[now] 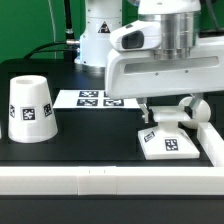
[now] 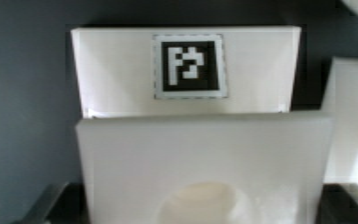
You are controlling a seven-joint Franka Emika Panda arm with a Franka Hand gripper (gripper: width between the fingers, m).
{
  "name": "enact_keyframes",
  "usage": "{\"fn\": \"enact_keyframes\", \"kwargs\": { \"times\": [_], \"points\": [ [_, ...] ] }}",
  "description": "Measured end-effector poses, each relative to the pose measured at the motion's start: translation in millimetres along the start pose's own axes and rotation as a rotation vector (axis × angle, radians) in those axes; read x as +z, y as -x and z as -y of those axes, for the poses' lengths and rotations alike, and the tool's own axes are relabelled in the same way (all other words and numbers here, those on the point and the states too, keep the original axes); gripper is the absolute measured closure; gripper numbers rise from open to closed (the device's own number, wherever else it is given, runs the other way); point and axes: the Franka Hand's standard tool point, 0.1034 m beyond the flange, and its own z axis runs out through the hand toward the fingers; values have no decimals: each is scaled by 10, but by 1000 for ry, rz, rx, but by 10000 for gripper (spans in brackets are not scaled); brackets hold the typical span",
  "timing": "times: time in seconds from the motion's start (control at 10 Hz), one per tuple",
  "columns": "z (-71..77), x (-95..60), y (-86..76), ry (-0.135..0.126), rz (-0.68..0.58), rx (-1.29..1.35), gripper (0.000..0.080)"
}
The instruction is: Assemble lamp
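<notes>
Gripper down low, I hang right over the base, close enough that my fingers reach its upper edge in the exterior view. They are clamped on the base: its white neck sits between them, though the wrist view shows no fingertip clearly.

The base lies flat on the black table, a white stepped square with a tag facing up. From my wrist, the base fills almost the whole picture. Its tag is sharp on the farther step, while the nearer step is a pale blur with what seems to be a round hollow in it.

The shade stands well apart from the base, toward the exterior view's left, wide end down and narrow end up, with a tag on its side. The marker board lies flat between shade and base, farther back than the base. A white rail runs just beside the base on the exterior view's right, and a second rail edges the table in front of the base.
</notes>
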Motion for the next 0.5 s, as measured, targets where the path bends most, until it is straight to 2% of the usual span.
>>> {"fn": "enact_keyframes", "kwargs": {
  "times": [0.5],
  "points": [
    [9,21,-444,-7,-56,16,265]
  ]
}}
